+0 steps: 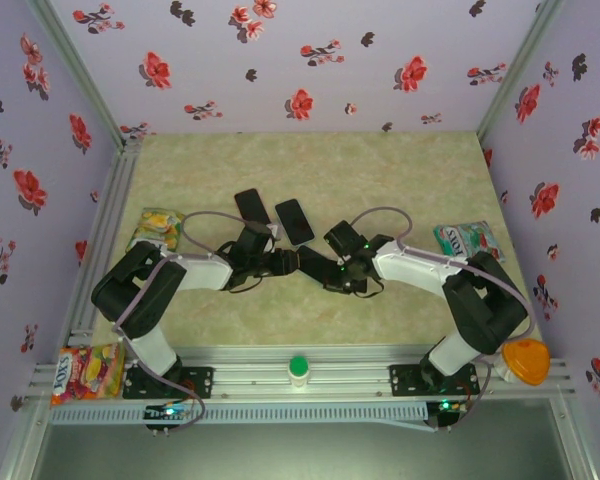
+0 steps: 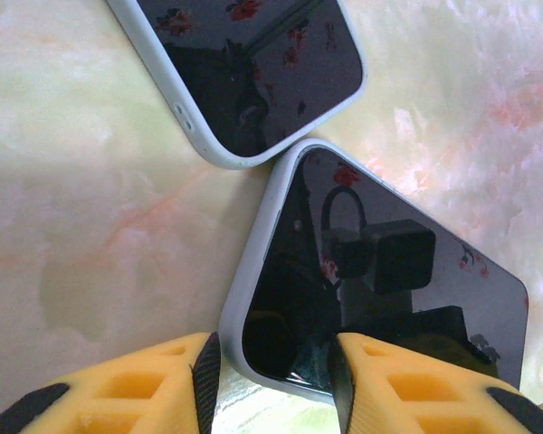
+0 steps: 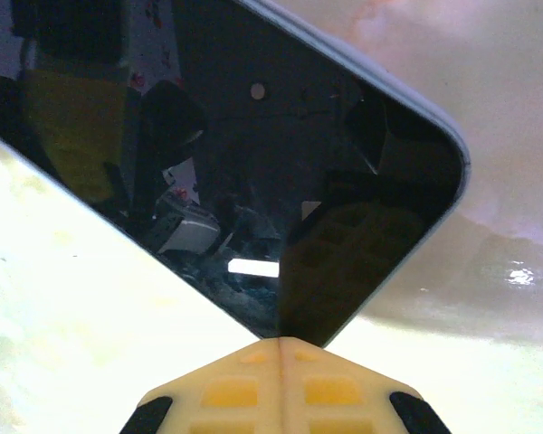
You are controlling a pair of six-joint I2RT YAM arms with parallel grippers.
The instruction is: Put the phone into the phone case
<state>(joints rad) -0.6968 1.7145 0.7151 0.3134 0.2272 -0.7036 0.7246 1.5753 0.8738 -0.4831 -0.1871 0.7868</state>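
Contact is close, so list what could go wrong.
The left end effector straddles just one corner of the nearer glossy black, pale-rimmed slab; closing there could pivot it.
Its far corner seems to touch the second glossy black, pale-rimmed slab, so one may nudge the other.
The shut right end effector meets a slab corner with its tips alone and may skid off.
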